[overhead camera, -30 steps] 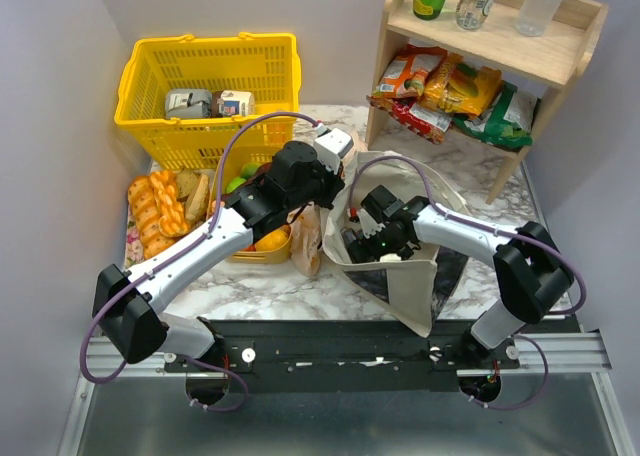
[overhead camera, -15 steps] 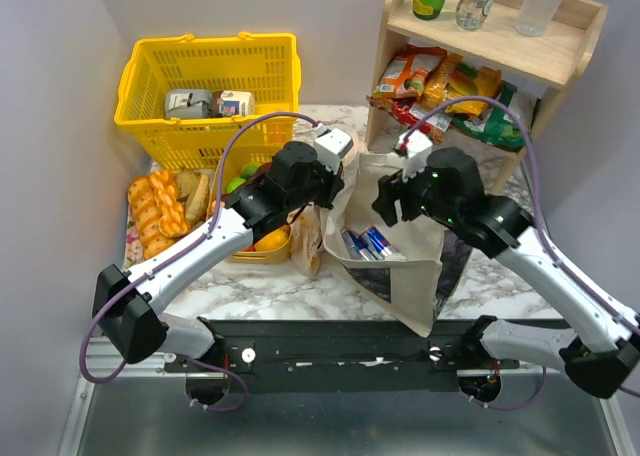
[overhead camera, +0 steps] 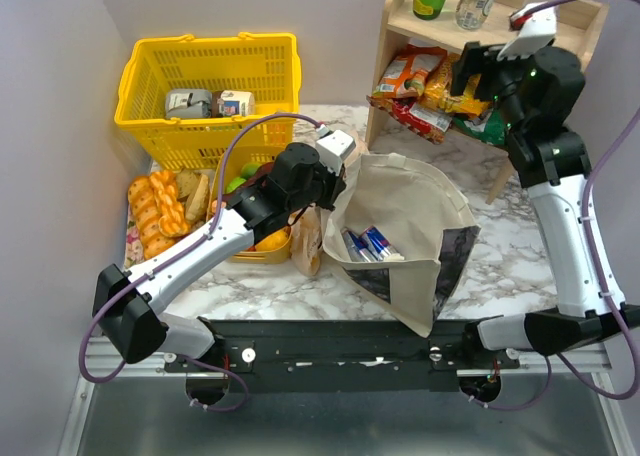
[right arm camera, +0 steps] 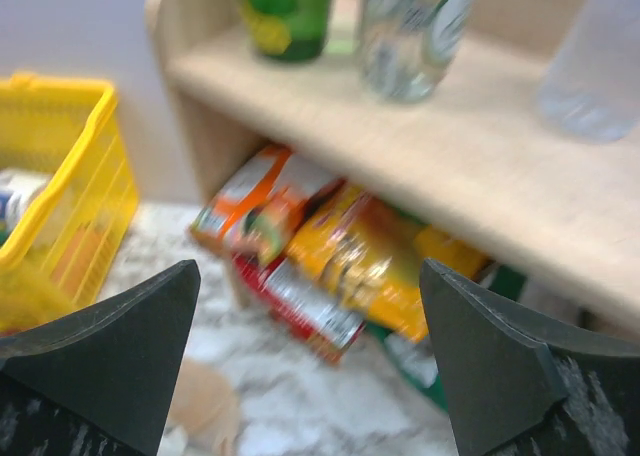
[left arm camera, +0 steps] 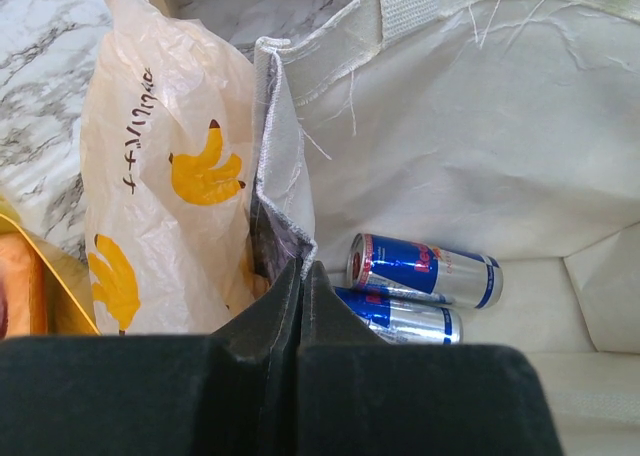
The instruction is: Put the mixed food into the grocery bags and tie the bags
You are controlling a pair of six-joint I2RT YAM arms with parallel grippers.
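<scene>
Left jaws were pinched shut on the canvas tote point(overhead camera: 415, 201) rim, apparently propping its mouth open for loading. Two cans point(left arm camera: 425, 271) lay inside. Right jaws stood wide and empty, raised near the shelf point(overhead camera: 480, 36). Oranges point(overhead camera: 270, 241) were not yet bagged.

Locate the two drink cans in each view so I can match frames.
Top external: drink cans lying inside the canvas tote, centre.
Left wrist: cans right of centre, on the tote floor.
Right wrist: not in view.
Shared landmark: the tote, in top and left wrist only.
</scene>
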